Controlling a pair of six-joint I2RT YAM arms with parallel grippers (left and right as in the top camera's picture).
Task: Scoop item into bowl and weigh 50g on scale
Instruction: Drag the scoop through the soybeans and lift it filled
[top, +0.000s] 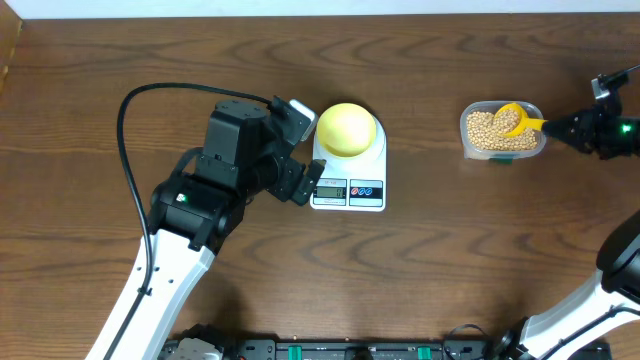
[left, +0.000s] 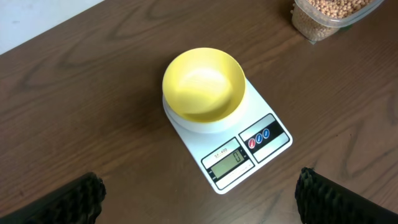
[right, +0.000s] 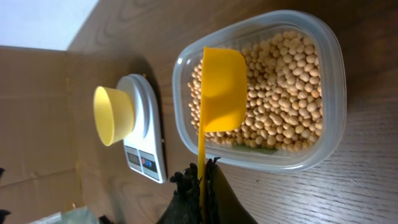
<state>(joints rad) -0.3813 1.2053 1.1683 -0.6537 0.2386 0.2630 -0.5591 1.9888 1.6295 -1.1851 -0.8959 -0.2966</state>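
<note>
Bowl (top: 346, 129) on scale (top: 349, 188); tub (top: 470, 140) of beans (right: 280, 93) well apart.
Right pincer (right: 200, 183) grips scoop (right: 221, 90) in tub; left pincer (left: 202, 196) gapes beside scale.

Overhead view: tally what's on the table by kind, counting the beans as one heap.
Bowl: 1
Scale: 1
Tub: 1
Scoop: 1
Bean heap: 1
Total: 5
</note>
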